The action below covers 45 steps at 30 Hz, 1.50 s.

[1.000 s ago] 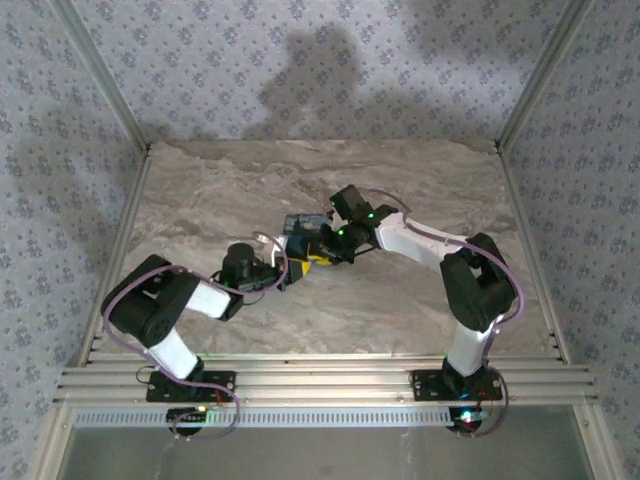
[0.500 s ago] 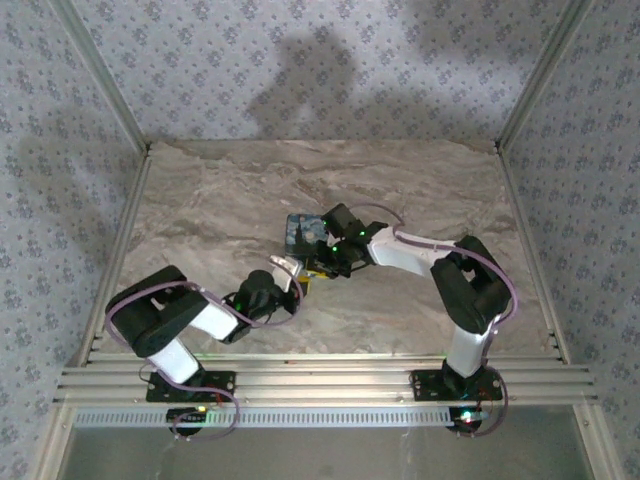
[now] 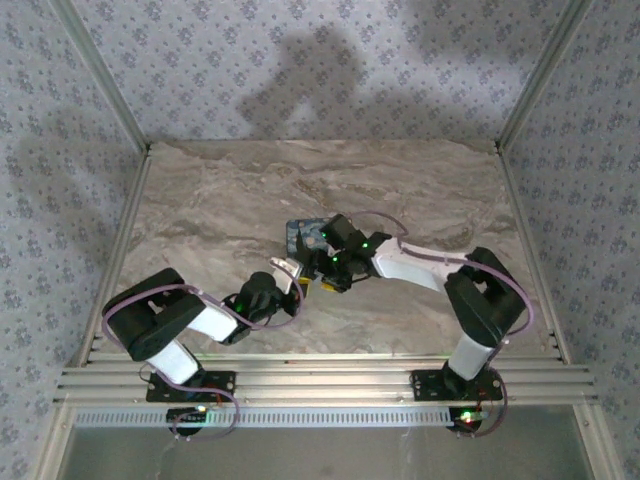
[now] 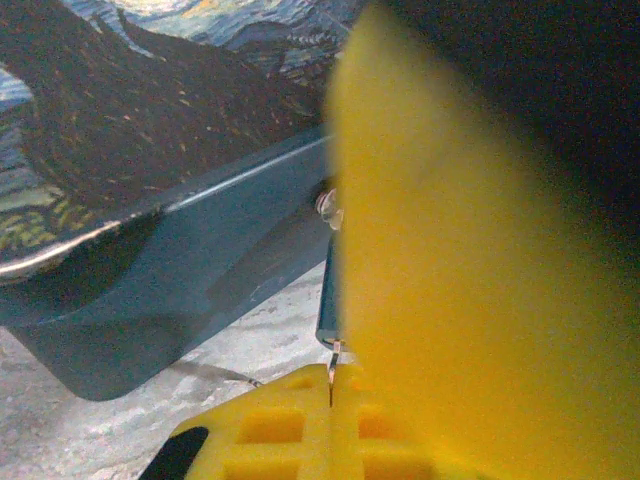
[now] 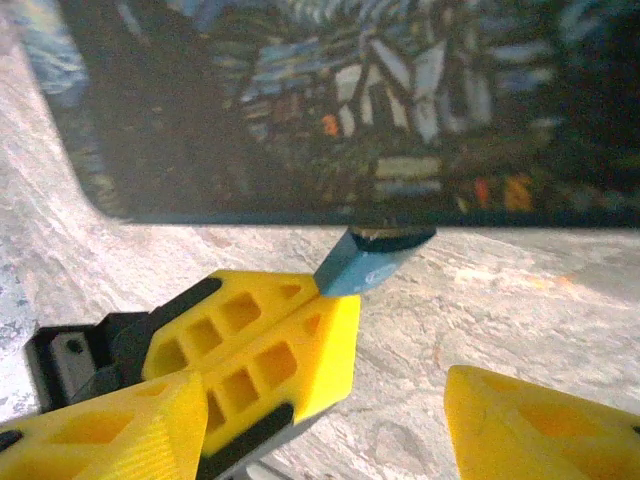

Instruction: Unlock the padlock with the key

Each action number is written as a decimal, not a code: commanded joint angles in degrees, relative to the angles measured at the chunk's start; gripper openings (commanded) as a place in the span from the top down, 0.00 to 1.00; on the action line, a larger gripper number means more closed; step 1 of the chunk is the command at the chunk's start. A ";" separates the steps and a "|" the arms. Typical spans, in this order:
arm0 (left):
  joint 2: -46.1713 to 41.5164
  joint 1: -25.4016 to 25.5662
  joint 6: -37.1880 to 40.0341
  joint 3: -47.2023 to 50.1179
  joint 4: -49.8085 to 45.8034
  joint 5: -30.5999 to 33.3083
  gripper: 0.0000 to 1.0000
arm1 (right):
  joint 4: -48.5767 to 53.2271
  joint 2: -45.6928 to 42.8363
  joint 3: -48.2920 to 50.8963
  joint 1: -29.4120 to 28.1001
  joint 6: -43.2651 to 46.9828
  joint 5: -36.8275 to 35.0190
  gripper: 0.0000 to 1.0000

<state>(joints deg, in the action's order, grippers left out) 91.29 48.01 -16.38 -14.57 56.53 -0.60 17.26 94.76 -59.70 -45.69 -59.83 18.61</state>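
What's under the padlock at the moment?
The marble table lies under the padlock. A silver key, held by the left gripper, meets its lower edge; the blade is hidden.

Robotics lab test booth: a left arm [image 3: 165,315] and right arm [image 3: 480,300] stand bolted to aluminium rails [image 3: 320,380] at the edge of a marble-look table [image 3: 230,200]. Metal posts [image 3: 100,75] and grey floral-papered walls [image 3: 300,60] box it in.
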 commanded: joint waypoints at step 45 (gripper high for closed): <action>-2.57 -7.37 -19.86 -0.64 0.10 -20.05 1.00 | -39.55 2.24 20.45 -5.95 -22.94 -16.97 0.61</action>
<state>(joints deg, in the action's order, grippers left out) 89.71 40.82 -36.97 -14.50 54.04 -18.28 -25.10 95.46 -37.89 -50.68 -82.15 0.78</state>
